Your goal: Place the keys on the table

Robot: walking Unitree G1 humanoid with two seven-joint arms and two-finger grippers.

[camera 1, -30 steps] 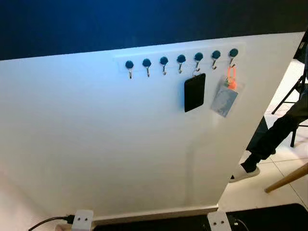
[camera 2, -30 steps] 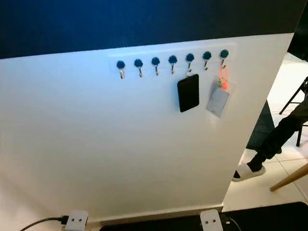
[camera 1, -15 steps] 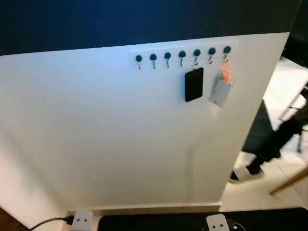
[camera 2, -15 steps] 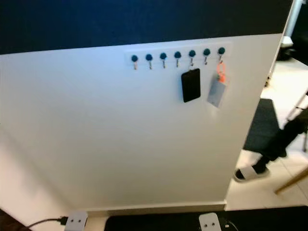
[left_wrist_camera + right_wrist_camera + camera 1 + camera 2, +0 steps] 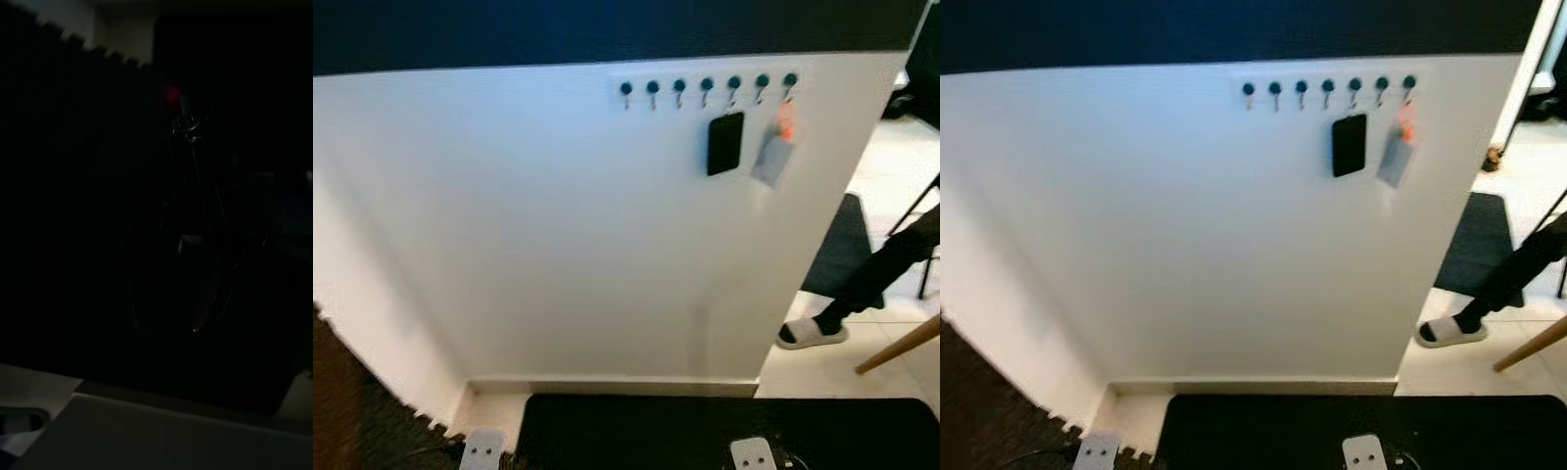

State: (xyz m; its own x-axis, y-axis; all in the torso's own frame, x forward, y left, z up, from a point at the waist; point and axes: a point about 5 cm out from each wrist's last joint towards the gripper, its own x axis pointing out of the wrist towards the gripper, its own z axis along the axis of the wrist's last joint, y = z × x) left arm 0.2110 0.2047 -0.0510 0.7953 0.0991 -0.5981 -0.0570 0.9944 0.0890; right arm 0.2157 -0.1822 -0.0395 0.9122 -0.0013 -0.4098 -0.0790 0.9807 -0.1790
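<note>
Left wrist view is near black: a metal key ring (image 5: 186, 125) with a red tag glints by my left gripper (image 5: 188, 147), so the keys look held, though I cannot tell how the jaws sit. Right gripper state unreadable too. Risk: loose keys could slip while I walk, and no table is ahead. White wall (image 5: 558, 215) with a hook rail (image 5: 705, 86), black card (image 5: 725, 143), black floor mat (image 5: 705, 431), a person's foot (image 5: 811, 333).

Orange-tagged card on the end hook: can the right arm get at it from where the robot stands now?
Probably not yet. The orange-tagged card hangs high on the white wall, beside the black card. Nothing blocks it, but the right arm hangs low and idle, so it must first be raised, perhaps after stepping closer.
</note>
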